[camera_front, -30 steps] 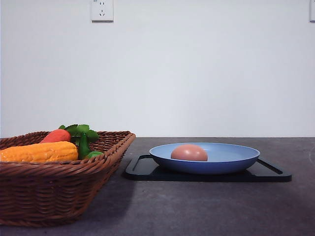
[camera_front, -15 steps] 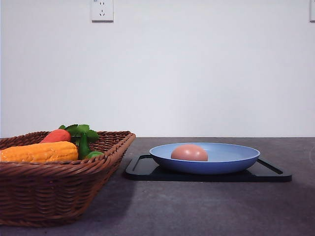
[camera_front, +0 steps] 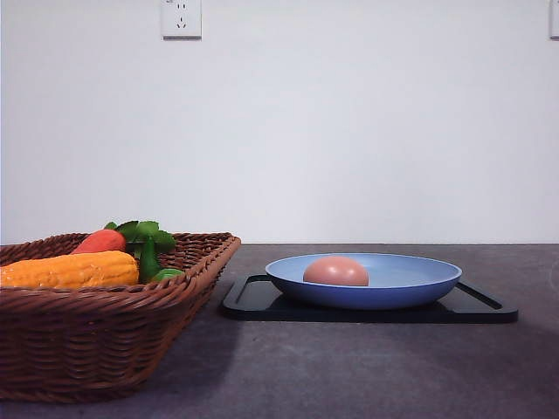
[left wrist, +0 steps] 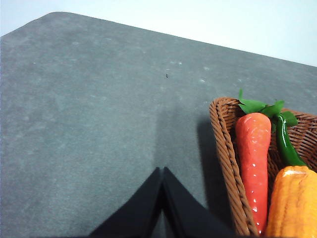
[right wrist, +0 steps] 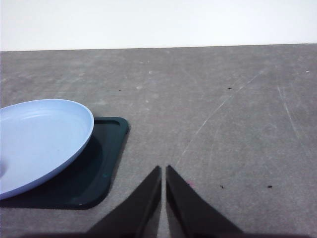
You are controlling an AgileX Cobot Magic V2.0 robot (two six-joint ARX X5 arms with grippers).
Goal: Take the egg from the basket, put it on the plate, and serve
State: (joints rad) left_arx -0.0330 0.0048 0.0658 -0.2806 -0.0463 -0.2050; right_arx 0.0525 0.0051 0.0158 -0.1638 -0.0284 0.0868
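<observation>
Egg (camera_front: 335, 271): pinkish-brown, rounded; lies inside the plate, left of the plate's middle in the front view, its lower part hidden behind the near rim.
Plate (camera_front: 410, 288): light blue, shallow, raised rim; rests on the black tray. In the right wrist view its rim stops short of the tray's corners.
Tray (camera_front: 253, 301): flat, black, rectangular, rounded corners; lies on the dark grey table, to the right of the basket and apart from it.
Basket (camera_front: 96, 340): brown woven wicker, flaring sides, braided rim; stands at the left of the front view, nearer the camera than the tray.
Basket contents: orange-yellow corn cob (camera_front: 70, 270) lying lengthwise; red-orange carrot (camera_front: 99, 241) with green leaves just behind it; a green stalk beside the carrot.
Left gripper (left wrist: 162, 173): over bare table just beside the basket's corner; fingers pressed together, tips touching, nothing between them.
Right gripper (right wrist: 163, 171): over bare table near the tray's corner, clear of tray and plate; fingers drawn together with a hairline gap at the tips, nothing between them.
Table (camera_front: 367, 367): dark grey, matte, faintly scratched in the right wrist view.
</observation>
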